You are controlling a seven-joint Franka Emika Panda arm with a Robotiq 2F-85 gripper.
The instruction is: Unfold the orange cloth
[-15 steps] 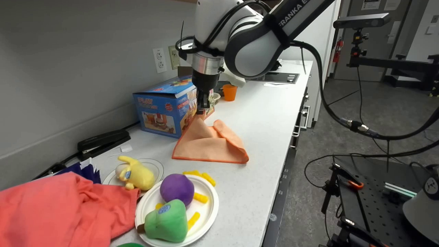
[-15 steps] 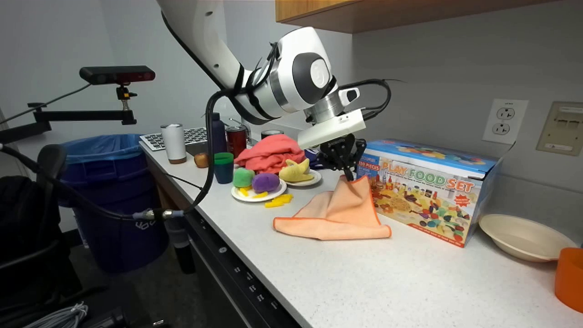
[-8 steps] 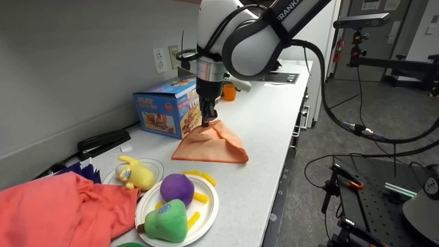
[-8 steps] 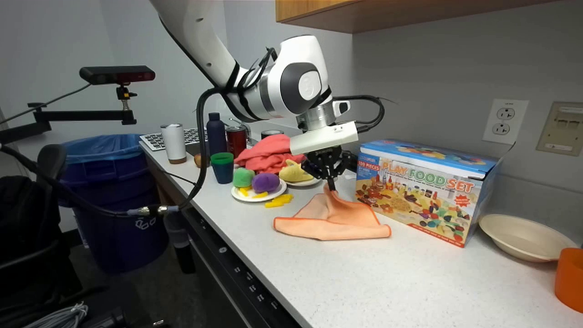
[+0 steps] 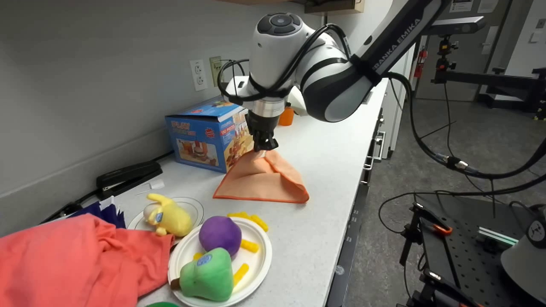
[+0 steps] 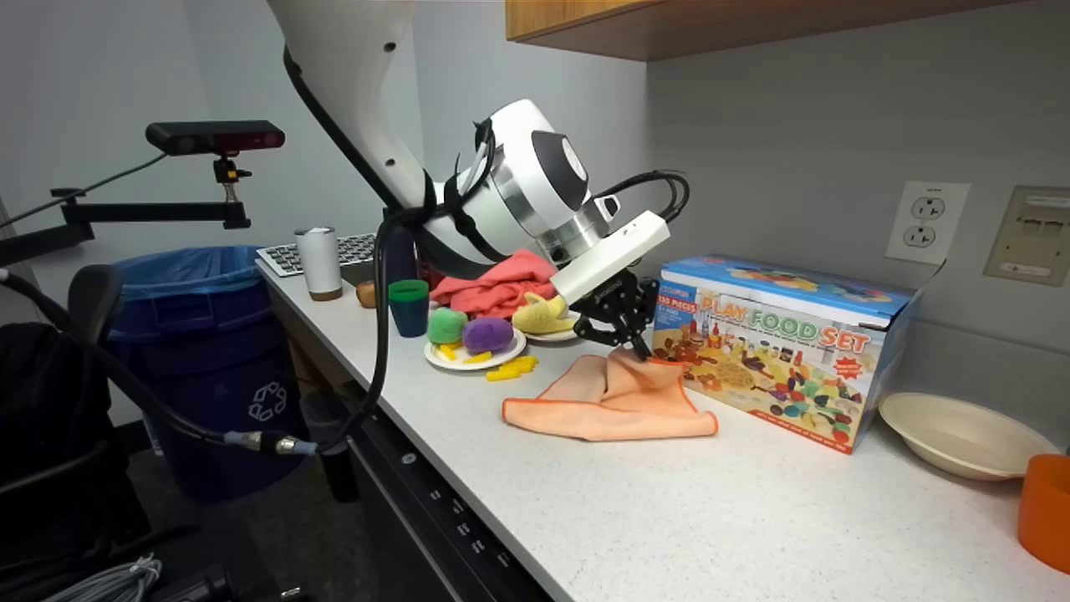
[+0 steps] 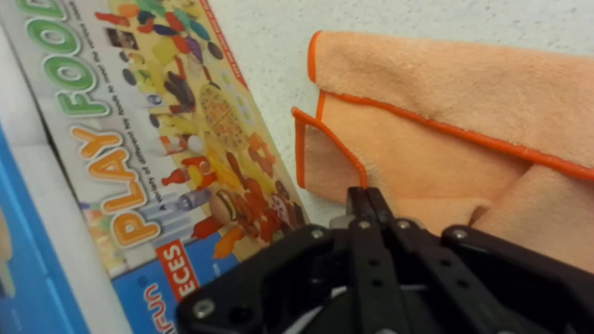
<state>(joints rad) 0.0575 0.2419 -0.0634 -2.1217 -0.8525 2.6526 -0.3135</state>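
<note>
Orange cloth [image 6: 614, 397], one, pinched by two jaws, one box [image 6: 777, 355]

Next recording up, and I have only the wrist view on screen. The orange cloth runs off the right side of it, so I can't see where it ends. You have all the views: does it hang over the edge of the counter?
Observer: No. In an exterior view the orange cloth ends short of the long edge of the counter, with a strip of white surface showing between.
Operator: Good. Does anything outside my frame stand near it?
Observer: Yes, a white plate; in both exterior views it is near the cloth but not touching it.
</note>
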